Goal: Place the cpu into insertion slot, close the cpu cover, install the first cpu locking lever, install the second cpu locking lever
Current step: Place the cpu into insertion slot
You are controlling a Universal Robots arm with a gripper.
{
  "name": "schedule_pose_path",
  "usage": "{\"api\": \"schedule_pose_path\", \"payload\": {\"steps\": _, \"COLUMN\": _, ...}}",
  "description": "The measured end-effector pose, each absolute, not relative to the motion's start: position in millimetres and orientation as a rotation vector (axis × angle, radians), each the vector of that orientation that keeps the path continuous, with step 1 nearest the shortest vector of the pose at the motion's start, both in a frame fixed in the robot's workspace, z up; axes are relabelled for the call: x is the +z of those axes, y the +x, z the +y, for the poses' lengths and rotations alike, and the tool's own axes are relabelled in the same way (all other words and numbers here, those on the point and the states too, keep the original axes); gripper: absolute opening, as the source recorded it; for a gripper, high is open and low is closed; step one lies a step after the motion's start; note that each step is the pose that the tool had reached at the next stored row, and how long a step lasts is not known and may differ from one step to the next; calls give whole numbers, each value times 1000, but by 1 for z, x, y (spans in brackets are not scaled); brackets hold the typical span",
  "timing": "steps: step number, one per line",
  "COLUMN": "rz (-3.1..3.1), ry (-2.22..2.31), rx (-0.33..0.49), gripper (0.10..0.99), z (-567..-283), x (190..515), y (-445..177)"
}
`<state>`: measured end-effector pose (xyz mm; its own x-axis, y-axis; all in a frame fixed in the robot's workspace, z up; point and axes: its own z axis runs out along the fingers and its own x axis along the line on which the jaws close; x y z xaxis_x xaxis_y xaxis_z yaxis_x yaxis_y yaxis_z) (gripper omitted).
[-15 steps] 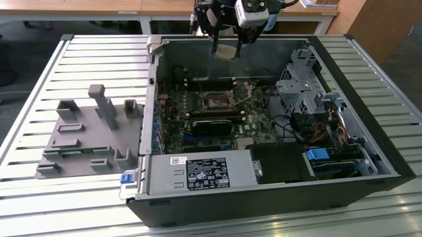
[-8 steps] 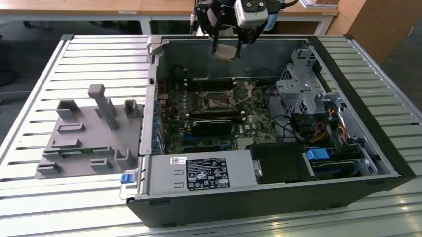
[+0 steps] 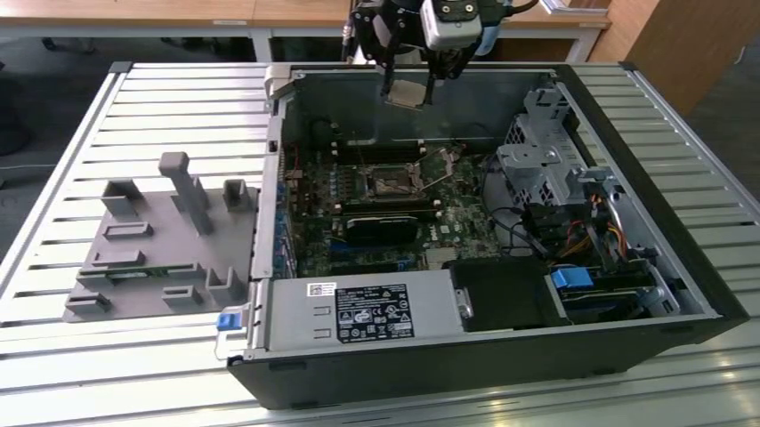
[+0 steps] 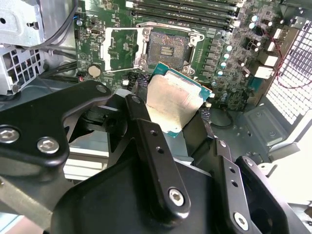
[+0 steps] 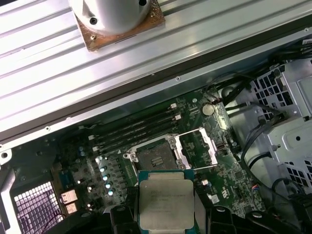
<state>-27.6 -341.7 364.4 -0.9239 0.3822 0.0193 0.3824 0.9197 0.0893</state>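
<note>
Gripping the cpu (image 4: 173,100) by two opposite edges in the gripper (image 4: 169,113), pale face up, held aloft above the open computer case (image 3: 475,365). Below, on the motherboard (image 4: 90,51): bare insertion slot (image 4: 168,48), cover (image 4: 104,48) swung open beside it.

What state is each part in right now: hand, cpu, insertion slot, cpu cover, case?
hand: shut on the cpu.
cpu: held in the air, not seated.
insertion slot: empty, uncovered.
cpu cover: swung open beside the slot.
computer case: lying flat, side open.
</note>
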Motion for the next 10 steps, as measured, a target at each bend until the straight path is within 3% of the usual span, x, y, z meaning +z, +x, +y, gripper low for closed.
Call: {"api": "schedule_pose_path", "payload": {"steps": 10, "rz": -3070, "ry": -651, "rx": -144, "gripper": 541, "z": -342, "x": 364, "y": -28}}
